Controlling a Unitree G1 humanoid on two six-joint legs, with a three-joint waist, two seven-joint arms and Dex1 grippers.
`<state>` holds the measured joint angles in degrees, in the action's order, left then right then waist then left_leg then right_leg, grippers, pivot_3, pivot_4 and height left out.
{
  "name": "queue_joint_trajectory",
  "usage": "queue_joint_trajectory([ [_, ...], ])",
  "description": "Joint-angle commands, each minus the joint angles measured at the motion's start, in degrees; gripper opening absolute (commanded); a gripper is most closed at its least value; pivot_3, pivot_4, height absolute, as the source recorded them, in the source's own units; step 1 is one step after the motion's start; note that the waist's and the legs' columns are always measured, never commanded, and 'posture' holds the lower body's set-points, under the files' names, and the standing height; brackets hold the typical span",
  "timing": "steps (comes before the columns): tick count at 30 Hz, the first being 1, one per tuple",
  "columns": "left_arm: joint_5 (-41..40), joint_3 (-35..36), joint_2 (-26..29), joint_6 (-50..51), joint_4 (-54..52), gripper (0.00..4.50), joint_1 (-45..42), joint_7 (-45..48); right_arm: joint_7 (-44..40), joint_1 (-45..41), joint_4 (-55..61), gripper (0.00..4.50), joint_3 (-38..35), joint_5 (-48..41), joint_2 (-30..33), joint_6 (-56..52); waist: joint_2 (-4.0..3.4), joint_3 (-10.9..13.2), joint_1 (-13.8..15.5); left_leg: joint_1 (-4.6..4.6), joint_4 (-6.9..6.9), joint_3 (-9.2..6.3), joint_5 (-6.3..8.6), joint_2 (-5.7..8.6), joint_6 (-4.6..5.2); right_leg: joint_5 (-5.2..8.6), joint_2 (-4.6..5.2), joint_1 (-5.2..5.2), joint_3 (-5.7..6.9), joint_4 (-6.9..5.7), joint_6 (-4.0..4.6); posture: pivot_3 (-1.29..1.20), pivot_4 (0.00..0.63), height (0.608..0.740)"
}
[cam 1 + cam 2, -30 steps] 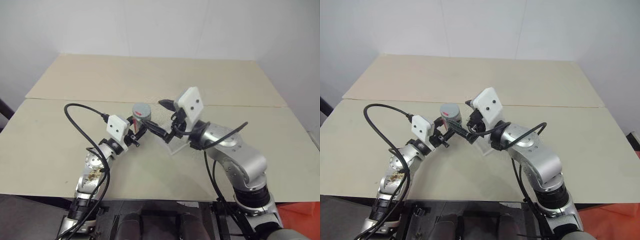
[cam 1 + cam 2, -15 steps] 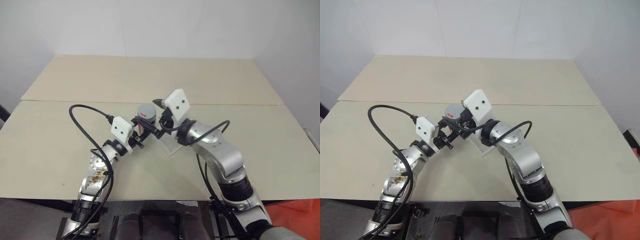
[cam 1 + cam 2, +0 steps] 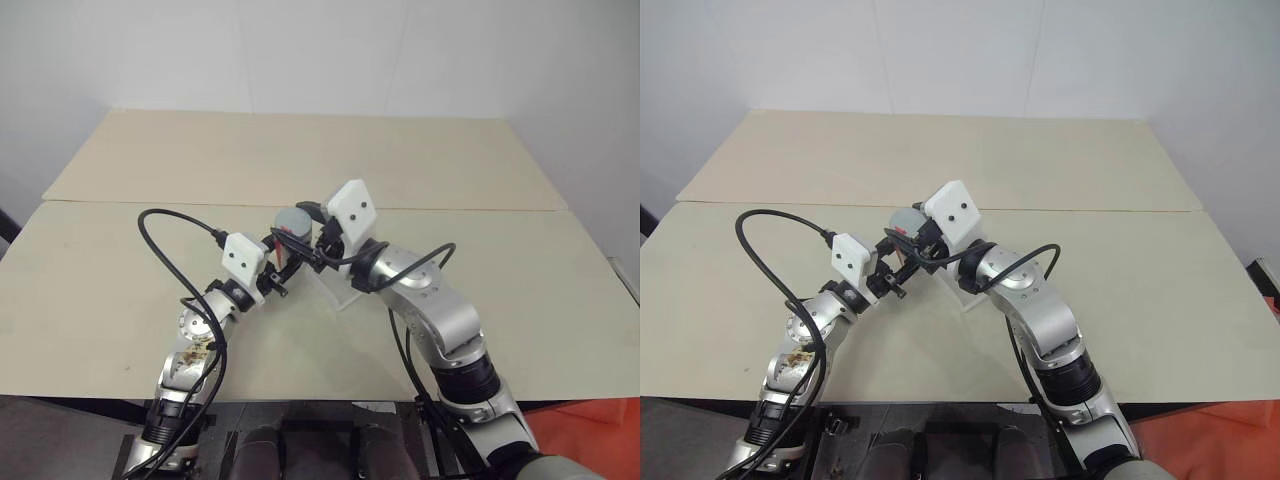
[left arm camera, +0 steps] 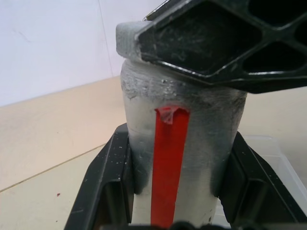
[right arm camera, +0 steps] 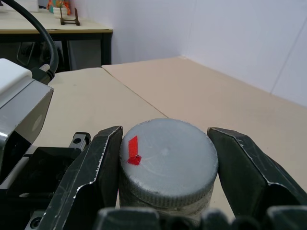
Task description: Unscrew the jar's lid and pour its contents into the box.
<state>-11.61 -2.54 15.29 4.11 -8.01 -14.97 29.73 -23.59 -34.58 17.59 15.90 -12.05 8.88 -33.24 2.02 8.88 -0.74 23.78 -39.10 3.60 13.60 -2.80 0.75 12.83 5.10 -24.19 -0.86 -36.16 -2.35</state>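
**Lid gripped, jar braced: unscrewing about to start**

The jar (image 4: pixel 177 158) stands upright, lifted clear of the table (image 3: pixel 120 290) near its middle, with its red strip facing my left wrist. The lid (image 5: pixel 165 160) is on and appears fully seated; I see no gap at the rim, though the ribbed edge is partly hidden.

My left gripper (image 3: pixel 283 262) is clamped on the jar's body, one finger on each side. My right gripper (image 5: pixel 163 167) has its fingers (image 5: pixel 103 163) pressed to opposite sides of the lid, narrowed onto it from above.

Step in hand, as I judge it: the hold for unscrewing is made, and the twist is not yet done. The next move calls for a roll of my right wrist about the jar's axis while the left holds firm; a slack left grip would let the whole jar spin.

The box (image 3: pixel 342 290) lies on the table just beside and below the jar, under my right forearm. Its near edge is close, so pouring needs only a short carry. The table is open on all other sides, its edges well apart from my hands.
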Motion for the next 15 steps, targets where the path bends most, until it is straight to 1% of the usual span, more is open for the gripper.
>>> queue_joint_trajectory([
  [1,-1.68,0.27,1.08,0.42,-2.81,1.90,-0.70,1.80,-2.58,-0.69,0.66,2.79,-0.97,-0.32,1.28,2.25,0.00,0.00,0.00,0.00,0.00,0.00,0.00,0.00,0.00,0.00,0.00,0.00,0.00,0.00,0.00,0.00,0.150,0.740],
  [5,-4.79,0.99,3.11,2.34,-6.10,1.90,0.39,4.82,-9.82,-1.91,-0.33,2.79,-3.92,-5.37,4.20,2.30,0.00,0.00,0.00,0.00,0.00,0.00,0.00,0.00,0.00,0.00,0.00,0.01,0.00,0.02,0.00,0.00,0.150,0.740],
  [9,-10.56,2.15,6.28,5.26,-11.12,1.90,2.20,9.33,-20.66,-5.02,-3.11,2.79,-5.78,-10.67,8.15,3.96,-0.02,0.02,-0.09,0.00,0.03,0.00,0.00,-0.02,0.00,0.00,0.00,0.00,0.00,0.04,0.00,0.00,0.150,0.740],
  [12,-14.85,2.72,9.01,6.35,-14.22,1.90,3.02,13.84,-31.86,-8.36,-6.98,2.79,-5.56,-14.58,11.39,5.59,-0.03,0.02,-0.17,-0.02,0.06,0.00,0.00,-0.04,0.00,0.00,-0.01,-0.02,0.00,0.03,0.00,0.00,0.150,0.740],
  [15,-17.72,2.99,10.77,7.54,-15.84,1.90,3.01,16.39,-41.69,-11.18,-11.26,2.79,-4.50,-16.19,13.36,8.91,-0.04,0.03,-0.09,-0.04,0.08,0.00,0.00,-0.04,0.00,0.00,-0.02,0.00,0.00,0.05,0.01,0.00,0.150,0.740],
])
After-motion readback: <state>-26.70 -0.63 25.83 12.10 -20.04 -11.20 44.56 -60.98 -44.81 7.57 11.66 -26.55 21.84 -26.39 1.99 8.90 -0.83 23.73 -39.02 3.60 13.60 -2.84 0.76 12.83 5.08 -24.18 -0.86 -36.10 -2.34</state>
